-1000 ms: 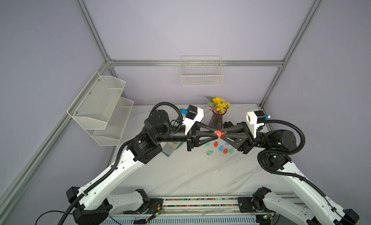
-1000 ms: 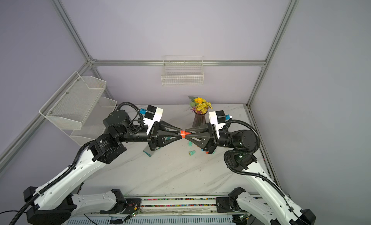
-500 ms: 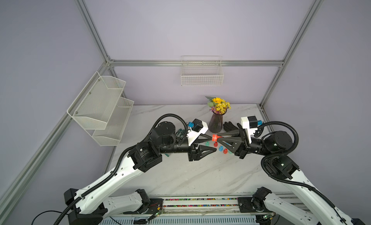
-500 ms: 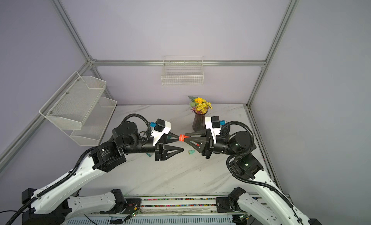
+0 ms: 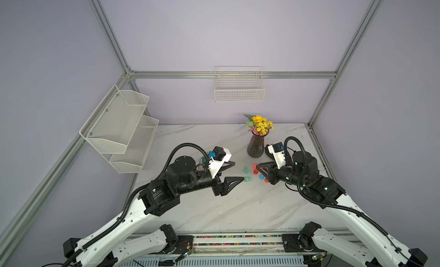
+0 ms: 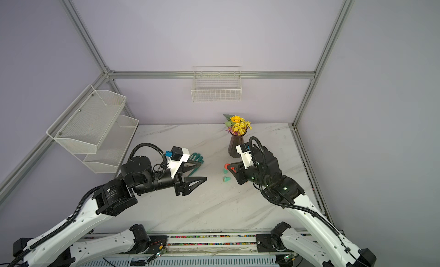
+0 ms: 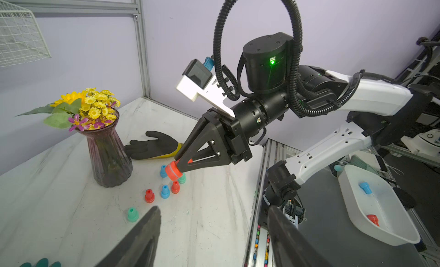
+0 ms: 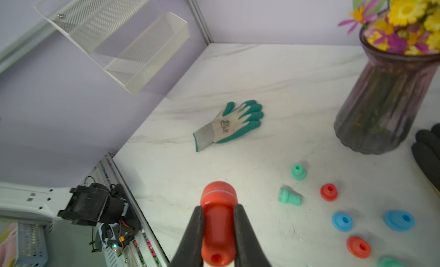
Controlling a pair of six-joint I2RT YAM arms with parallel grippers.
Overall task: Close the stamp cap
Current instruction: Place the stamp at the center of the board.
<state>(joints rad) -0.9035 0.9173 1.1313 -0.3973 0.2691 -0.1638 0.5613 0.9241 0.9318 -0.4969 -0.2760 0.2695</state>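
Change: the two end effectors, which met at the stamp a second ago, have drawn apart. The left one has let go, and the stamp has gone with the right one.
Right side: the right end effector (image 8: 219,221) is clamped on the red stamp (image 8: 218,203), its fingers on the narrow neck, above the surface (image 5: 214,206).
Stamp end: the wide rounded end, with a pale ring round it, sticks out past the fingertips. Whether the cap is pressed fully home cannot be told.
Left side: the left end effector (image 5: 238,171) has its jaws apart with nothing between them. It faces the right one across a gap.
Near the right end effector: small loose pieces lie on the surface: a green piece (image 8: 289,198) on its side, a red piece (image 8: 329,192) and a blue piece (image 8: 342,221).
Farther: a vase (image 8: 381,106) of flowers stands beyond the pieces, with a black glove (image 7: 152,145) beside it. A teal glove (image 8: 233,122) lies just beyond the left end effector.
Farthest: a wire shelf (image 5: 119,130) and a wire basket (image 5: 239,87) hang on the walls.
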